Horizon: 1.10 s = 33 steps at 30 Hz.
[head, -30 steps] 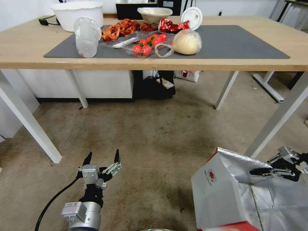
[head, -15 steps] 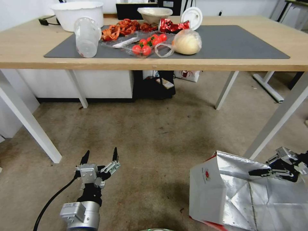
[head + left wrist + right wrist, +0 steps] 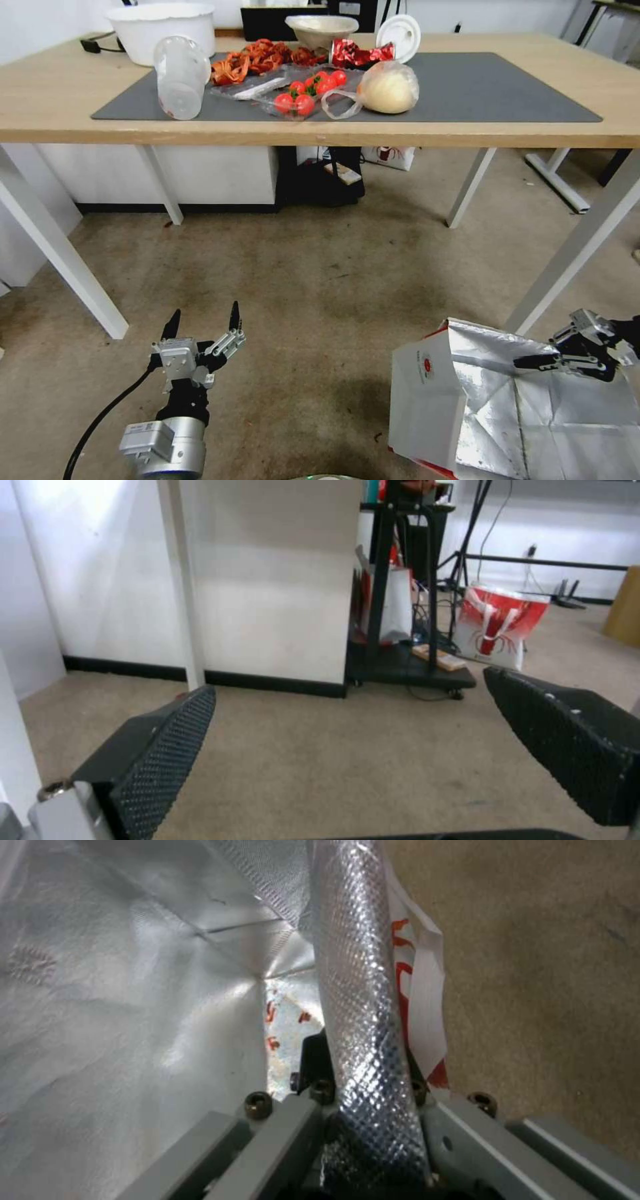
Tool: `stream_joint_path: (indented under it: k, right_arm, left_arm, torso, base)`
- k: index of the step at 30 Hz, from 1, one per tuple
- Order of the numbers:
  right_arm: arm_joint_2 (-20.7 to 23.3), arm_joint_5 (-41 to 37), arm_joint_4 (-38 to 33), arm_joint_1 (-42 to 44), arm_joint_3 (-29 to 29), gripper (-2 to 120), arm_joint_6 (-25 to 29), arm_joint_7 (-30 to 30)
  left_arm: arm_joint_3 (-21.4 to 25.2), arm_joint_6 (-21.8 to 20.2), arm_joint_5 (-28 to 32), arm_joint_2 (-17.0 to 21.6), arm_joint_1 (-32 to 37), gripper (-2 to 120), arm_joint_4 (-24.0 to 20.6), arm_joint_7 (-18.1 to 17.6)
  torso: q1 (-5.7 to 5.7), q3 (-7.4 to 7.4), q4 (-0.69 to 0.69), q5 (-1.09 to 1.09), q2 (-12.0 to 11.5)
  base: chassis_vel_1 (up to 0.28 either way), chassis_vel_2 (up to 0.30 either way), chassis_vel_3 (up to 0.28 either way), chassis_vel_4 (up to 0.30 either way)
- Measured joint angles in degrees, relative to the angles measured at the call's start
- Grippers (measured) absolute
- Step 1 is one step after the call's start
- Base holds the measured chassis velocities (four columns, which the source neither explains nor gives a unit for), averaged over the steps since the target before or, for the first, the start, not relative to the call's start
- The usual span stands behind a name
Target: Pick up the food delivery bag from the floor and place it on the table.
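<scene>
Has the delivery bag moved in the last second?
Yes. The food delivery bag, pinched at its rim by the right gripper, has dropped lower, away from the table edge.

- Light-wood surface [image 3: 60, 100] on white legs, dark grey mat [image 3: 480, 87] across its middle.
- On the mat toward the front edge: clear cup [image 3: 180, 77], tomatoes [image 3: 303, 93], bagged bun [image 3: 389, 88].
- Carpeted floor [image 3: 300, 280] below, food delivery bag [image 3: 467, 400] on it.
</scene>
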<state>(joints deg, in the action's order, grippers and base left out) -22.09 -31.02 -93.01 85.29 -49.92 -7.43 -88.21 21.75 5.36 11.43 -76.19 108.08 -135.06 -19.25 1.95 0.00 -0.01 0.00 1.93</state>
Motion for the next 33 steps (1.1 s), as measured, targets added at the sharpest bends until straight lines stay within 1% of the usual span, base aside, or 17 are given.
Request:
stream_joint_path:
  k: [1, 2, 3, 6, 8, 11, 12, 15, 16, 19, 20, 23, 24, 27, 33]
  right_arm:
    - [-0.18, 0.0, -0.12, 0.08, 0.0, 0, 0.0, 0.01]
    - [-0.65, 0.0, -0.49, 0.45, -0.22, 0, 0.0, 0.02]
    - [-0.65, 0.0, -0.49, 0.45, -0.22, 0, 0.0, 0.02]
    - [-0.97, 0.0, -0.76, 0.81, -0.74, 0, 0.0, 0.04]
    - [-0.99, 0.0, -0.79, 0.83, -0.82, 0, 0.0, 0.05]
    - [-1.0, -0.01, -1.02, 0.87, -1.04, 0, 0.0, 0.06]
    - [-1.0, -0.01, -1.02, 0.87, -1.04, 0, 0.0, 0.06]
    - [-0.93, -0.11, -1.42, 0.86, -1.15, 0, -0.14, 0.06]
    - [-0.93, -0.11, -1.42, 0.86, -1.15, 0, -0.14, 0.06]
    - [-0.81, -0.25, -1.59, 0.85, -1.36, 0, -0.22, 0.07]
    - [-0.81, -0.25, -1.59, 0.85, -1.36, 0, -0.22, 0.07]
    - [-0.74, -0.49, -1.62, 1.03, -1.8, 0, -0.23, 0.06]
    - [-0.74, -0.49, -1.62, 1.03, -1.8, 0, -0.23, 0.06]
    - [-0.5, -0.75, -1.61, 1.02, -1.89, 0, -0.35, 0.07]
    - [-0.36, -0.9, -1.53, 0.86, -1.88, 0, -0.56, 0.07]
  left_arm:
    - [-0.13, -0.09, 0.45, -0.02, 0.43, 100, -0.4, 0.45]
    - [-0.39, -0.66, 1.08, -0.05, 0.92, 100, -0.99, 1.35]
    - [-0.39, -0.66, 1.08, -0.05, 0.92, 100, -0.99, 1.35]
    - [-0.35, -0.92, 1.08, -0.03, 0.82, 100, -1.37, 1.36]
    - [-0.33, -0.94, 1.08, -0.01, 0.83, 100, -1.46, 1.34]
    - [-0.27, -0.94, 0.94, -0.01, 0.98, 100, -1.63, 1.21]
    - [-0.27, -0.94, 0.94, -0.01, 0.98, 100, -1.63, 1.21]
    - [-0.28, -0.89, 0.72, -0.07, 1.24, 100, -1.84, 1.16]
    - [-0.28, -0.89, 0.72, -0.07, 1.24, 100, -1.84, 1.16]
    - [-0.25, -0.76, 0.58, -0.08, 1.29, 100, -1.97, 1.16]
    - [-0.25, -0.76, 0.58, -0.08, 1.29, 100, -1.97, 1.16]
    - [-0.33, -0.64, 0.15, -0.18, 1.29, 100, -1.97, 1.16]
    - [-0.33, -0.64, 0.15, -0.18, 1.29, 100, -1.97, 1.16]
    - [-0.5, -0.64, -0.01, -0.33, 1.17, 100, -1.85, 1.15]
    - [-0.51, -0.64, -0.02, -0.21, 1.12, 100, -1.72, 0.98]
  torso:
    - [0.02, 0.02, 0.0, 0.01, 0.13]
    - [0.05, 0.6, -0.01, 0.01, 0.8]
    - [0.05, 0.6, -0.01, 0.01, 0.8]
    - [0.05, 1.78, 0.0, 0.01, 1.95]
    - [0.05, 2.01, -0.01, 0.01, 2.19]
    - [0.12, 2.96, 0.0, 0.01, 3.19]
    - [0.12, 2.96, 0.0, 0.01, 3.19]
    - [0.25, 3.81, 0.0, 0.01, 4.13]
    - [0.25, 3.81, 0.0, 0.01, 4.13]
    - [0.37, 4.68, 0.0, 0.01, 5.11]
    - [0.37, 4.68, 0.0, 0.01, 5.11]
    - [0.54, 5.62, 0.0, 0.0, 6.2]
    - [0.54, 5.62, 0.0, 0.0, 6.2]
    - [0.72, 6.38, 0.0, 0.0, 7.15]
    - [0.97, 7.25, 0.0, 0.0, 8.26]
  base:
    - [0.0, 0.0, 0.0, 0.0]
    - [0.0, 0.0, 0.0, 0.0]
    - [0.0, 0.0, 0.0, 0.0]
    - [0.0, 0.0, 0.0, 0.0]
    - [0.0, 0.0, 0.0, 0.0]
    - [0.0, 0.0, 0.0, 0.0]
    - [0.0, 0.0, 0.0, 0.0]
    - [0.0, 0.0, 0.0, 0.0]
    - [0.0, 0.0, 0.0, 0.0]
    - [0.0, 0.0, 0.0, 0.0]
    - [0.0, 0.0, 0.0, 0.0]
    - [0.0, 0.0, 0.0, 0.0]
    - [0.0, 0.0, 0.0, 0.0]
    - [0.0, 0.0, 0.0, 0.0]
    - [0.0, 0.0, 0.0, 0.0]
